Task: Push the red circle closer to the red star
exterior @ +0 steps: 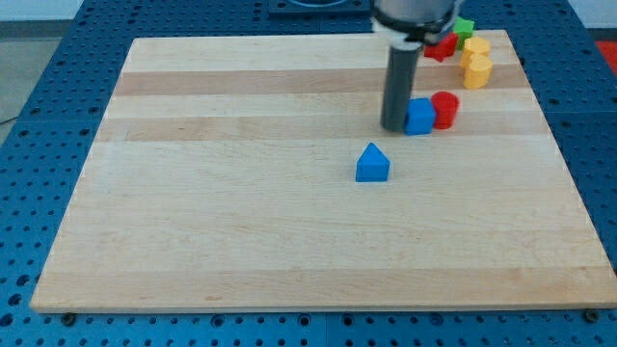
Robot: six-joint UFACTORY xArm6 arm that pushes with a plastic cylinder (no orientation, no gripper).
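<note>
While my tip (396,126) touches blue cube (419,117), red circle (444,109) sits beyond (view's right)

Not much of the arm shows here, just a chunky silver-grey collar at the top with a thin pale ring under it. Below that ring it's a plain dark grey cylinder, smooth and matte, with a soft lighter sheen down one side. It ends in my tip (396,128), blunt and flat, same dark grey.
</note>
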